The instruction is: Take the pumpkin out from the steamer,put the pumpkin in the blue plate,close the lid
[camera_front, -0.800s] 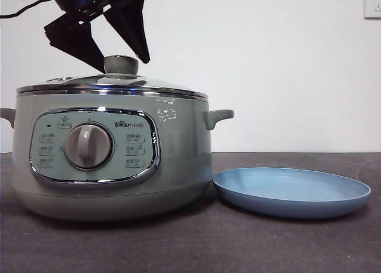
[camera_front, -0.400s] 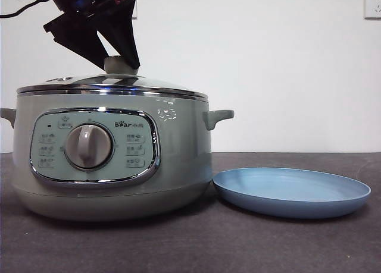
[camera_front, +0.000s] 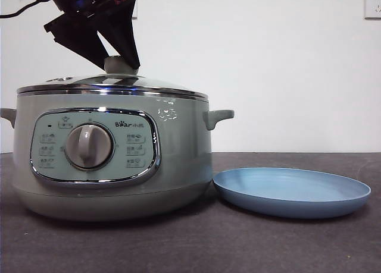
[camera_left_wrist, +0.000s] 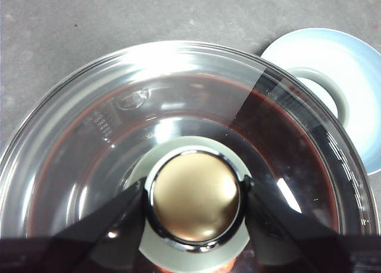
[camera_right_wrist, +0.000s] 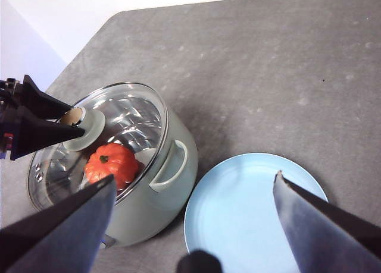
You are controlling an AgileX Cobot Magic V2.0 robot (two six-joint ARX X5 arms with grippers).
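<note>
The sage-green steamer (camera_front: 113, 160) stands at the left with its glass lid (camera_front: 113, 82) resting on it. My left gripper (camera_front: 120, 66) comes down from the top left and is shut on the lid's knob (camera_left_wrist: 193, 195), one jaw on each side. The orange-red pumpkin (camera_right_wrist: 112, 161) lies inside the steamer and shows through the glass in the right wrist view. The blue plate (camera_front: 292, 190) lies empty just right of the steamer. My right gripper (camera_right_wrist: 193, 179) is open and empty, high above the plate (camera_right_wrist: 250, 213) and the steamer's side.
The steamer's right handle (camera_front: 219, 116) sticks out over the plate's near rim. The dark grey table (camera_front: 268, 243) runs bare in front of and to the right of the plate. A white wall stands behind.
One second ago my left gripper's jaws stood apart on either side of the knob; they have closed onto it. The lid, steamer and plate have not moved.
</note>
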